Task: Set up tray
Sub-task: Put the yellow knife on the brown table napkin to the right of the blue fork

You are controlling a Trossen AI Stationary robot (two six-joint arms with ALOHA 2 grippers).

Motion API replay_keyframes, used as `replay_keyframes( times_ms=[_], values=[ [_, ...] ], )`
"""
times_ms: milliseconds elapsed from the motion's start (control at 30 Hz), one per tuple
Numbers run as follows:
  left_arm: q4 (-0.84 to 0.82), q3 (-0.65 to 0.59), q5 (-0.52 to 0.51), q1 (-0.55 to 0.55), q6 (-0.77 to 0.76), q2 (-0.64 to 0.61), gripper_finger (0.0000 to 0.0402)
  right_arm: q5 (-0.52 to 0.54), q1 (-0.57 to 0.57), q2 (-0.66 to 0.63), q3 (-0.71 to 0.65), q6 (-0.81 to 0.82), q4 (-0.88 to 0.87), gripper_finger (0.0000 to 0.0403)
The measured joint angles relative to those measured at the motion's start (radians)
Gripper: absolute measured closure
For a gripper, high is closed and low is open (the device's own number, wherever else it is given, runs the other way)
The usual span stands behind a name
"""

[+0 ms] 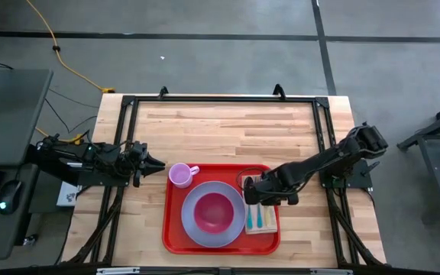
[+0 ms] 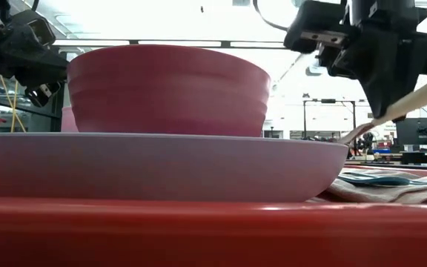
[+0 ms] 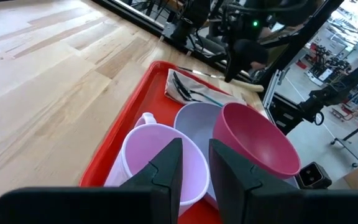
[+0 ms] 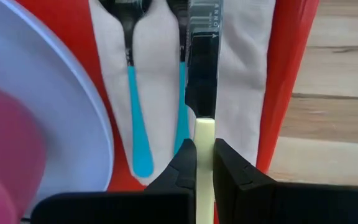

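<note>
Laying cutlery. Right gripper (image 4: 204,163) clamped on knife (image 4: 202,74) handle, above napkin (image 4: 244,93) at tray's (image 1: 174,229) right side, near table edge. Left gripper (image 1: 153,163) parked left of tray, fingers narrowly apart, empty. Next: lower knife beside the other cutlery, release.

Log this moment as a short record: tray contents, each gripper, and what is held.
tray: red, on the wooden table
on tray: plate with pink bowl, lilac cup, napkin
on napkin: two teal-handled utensils
right gripper: shut on knife, over the napkin
left gripper: beside the tray's left edge, near the cup, holding nothing
</note>
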Motion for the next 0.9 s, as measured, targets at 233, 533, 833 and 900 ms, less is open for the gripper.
replay_keyframes(
  times_ms=[233,533,833,900],
  values=[
    [0.000,0.000,0.000,0.000,0.000,0.000,0.0291,0.011,0.000,0.050,0.000,-0.009,-0.047,0.0392],
    [0.000,0.000,0.000,0.000,-0.001,0.000,0.0291,0.024,0.000,0.094,0.000,-0.022,-0.045,0.0389],
    [0.000,0.000,0.000,0.000,-0.001,0.000,0.0291,0.017,0.000,0.135,0.000,-0.022,-0.025,0.0387],
    [0.001,0.000,0.000,0.000,-0.001,0.000,0.0291,0.016,0.000,0.142,0.000,-0.022,-0.025,0.0387]
  ],
)
